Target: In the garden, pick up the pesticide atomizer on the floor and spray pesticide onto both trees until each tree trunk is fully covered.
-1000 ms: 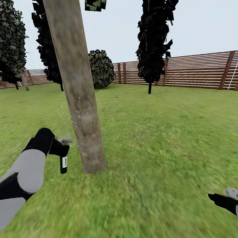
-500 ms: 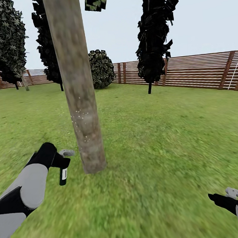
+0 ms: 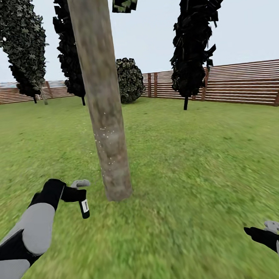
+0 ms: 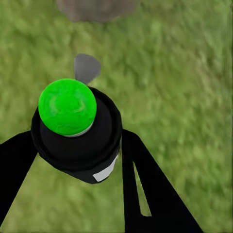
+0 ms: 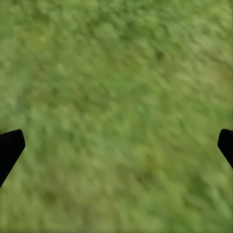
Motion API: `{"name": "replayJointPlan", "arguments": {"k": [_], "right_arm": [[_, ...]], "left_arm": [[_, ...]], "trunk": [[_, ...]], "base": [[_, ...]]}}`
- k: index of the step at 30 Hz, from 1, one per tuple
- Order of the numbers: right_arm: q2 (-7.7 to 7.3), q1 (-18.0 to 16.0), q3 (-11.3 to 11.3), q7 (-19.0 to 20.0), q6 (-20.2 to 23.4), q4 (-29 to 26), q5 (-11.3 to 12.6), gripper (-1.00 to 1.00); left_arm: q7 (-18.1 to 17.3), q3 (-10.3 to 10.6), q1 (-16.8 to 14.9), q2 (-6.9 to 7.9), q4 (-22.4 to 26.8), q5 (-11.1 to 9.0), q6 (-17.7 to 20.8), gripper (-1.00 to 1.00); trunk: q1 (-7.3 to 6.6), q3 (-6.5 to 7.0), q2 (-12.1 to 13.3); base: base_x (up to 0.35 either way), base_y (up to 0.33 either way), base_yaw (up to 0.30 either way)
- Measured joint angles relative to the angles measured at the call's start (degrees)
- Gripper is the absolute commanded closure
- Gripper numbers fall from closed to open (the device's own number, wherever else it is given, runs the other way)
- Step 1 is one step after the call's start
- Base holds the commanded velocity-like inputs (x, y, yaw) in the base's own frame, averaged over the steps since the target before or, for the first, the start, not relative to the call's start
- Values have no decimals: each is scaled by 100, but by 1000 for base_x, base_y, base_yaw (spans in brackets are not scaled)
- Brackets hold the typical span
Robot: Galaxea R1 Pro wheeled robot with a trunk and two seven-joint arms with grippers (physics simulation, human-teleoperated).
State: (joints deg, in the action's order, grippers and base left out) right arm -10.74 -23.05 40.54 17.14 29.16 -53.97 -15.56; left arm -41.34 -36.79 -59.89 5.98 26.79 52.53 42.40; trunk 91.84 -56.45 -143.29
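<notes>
One tree trunk (image 3: 107, 116), thick and grey-brown, rises from the grass (image 3: 192, 186) just ahead of me, left of centre. Fine white pesticide specks (image 3: 103, 135) dot its bark at mid height. My left gripper (image 3: 78, 192) is shut on the black pesticide atomizer (image 3: 84, 207), which hangs slightly tilted a short way left of the trunk's base, apart from it. In the left wrist view the atomizer (image 4: 77, 141) shows a green round top between the black fingers (image 4: 143, 179), with the trunk's base (image 4: 97, 7) beyond. My right gripper (image 3: 277, 228) hovers open over grass at the lower right, fingertips (image 5: 9, 148) wide apart.
A brown slatted fence (image 3: 239, 81) closes the lawn at the back. Dark conifers (image 3: 193, 41) and a round bush (image 3: 129, 80) stand in front of it. Open grass spreads to the right of the trunk and around my right arm.
The head view has shifted, so everything sits further right. My left arm has come down with the atomizer, which now hangs lower beside the trunk. The right gripper has not moved.
</notes>
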Motion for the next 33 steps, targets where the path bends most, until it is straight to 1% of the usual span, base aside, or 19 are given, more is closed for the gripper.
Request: {"name": "replayJointPlan", "arguments": {"k": [1,2,3,4,6,10,12,14,15,16,18,21,24,33], "right_arm": [[5,0,-1,-1,0,0,0,-100],[7,-1,-1,-1,0,0,0,-100],[6,-1,-1,0,0,0,0,-100],[7,-1,-1,-2,0,0,0,-100],[8,0,0,-1,3,-3,-1,-100],[20,-2,0,0,4,-4,0,-100],[25,-3,0,0,4,-3,0,-100],[26,-2,0,0,4,-3,0,-100],[26,0,0,0,4,-3,0,-100],[27,-1,0,0,4,-3,0,-100],[33,-1,0,0,4,-4,0,-100],[35,-1,2,1,5,-4,0,-100],[35,-2,0,0,5,-4,0,-100],[44,-3,0,-8,4,-3,0,-100]], "left_arm": [[-1,-484,2,-17,-3,-7,-79,100],[-2,-689,3,-28,-10,-6,-195,100],[-4,-796,3,-34,-25,-2,-333,100],[-5,-851,3,-37,-56,6,-434,100],[-8,-893,5,-43,-106,20,-528,100],[24,-907,5,-46,-141,42,-556,100],[259,-905,5,-46,-145,54,-559,100],[593,-903,6,-46,-149,53,-556,100],[818,-902,8,-48,-173,54,-555,100],[953,-904,7,-51,-249,40,-549,100],[1072,-907,5,-63,-466,15,-564,100],[1100,-908,4,-114,-535,6,-666,100],[1107,-905,3,-125,-543,30,-694,100],[1120,-902,5,-120,-544,44,-699,100]], "trunk": [[0,0,0],[0,0,0],[0,0,0],[0,0,0],[0,0,0],[-1,0,0],[-1,0,0],[-1,0,0],[-1,0,0],[0,0,0],[0,0,0],[0,0,0],[0,0,0],[0,0,0]], "base": [[0,0,11],[0,0,5],[0,0,3],[0,-62,1],[31,-217,80],[72,-276,225],[82,-290,267],[71,-292,272],[32,-291,239],[16,-290,129],[20,-290,43],[36,-297,9],[7,-306,103],[0,-309,261]]}}
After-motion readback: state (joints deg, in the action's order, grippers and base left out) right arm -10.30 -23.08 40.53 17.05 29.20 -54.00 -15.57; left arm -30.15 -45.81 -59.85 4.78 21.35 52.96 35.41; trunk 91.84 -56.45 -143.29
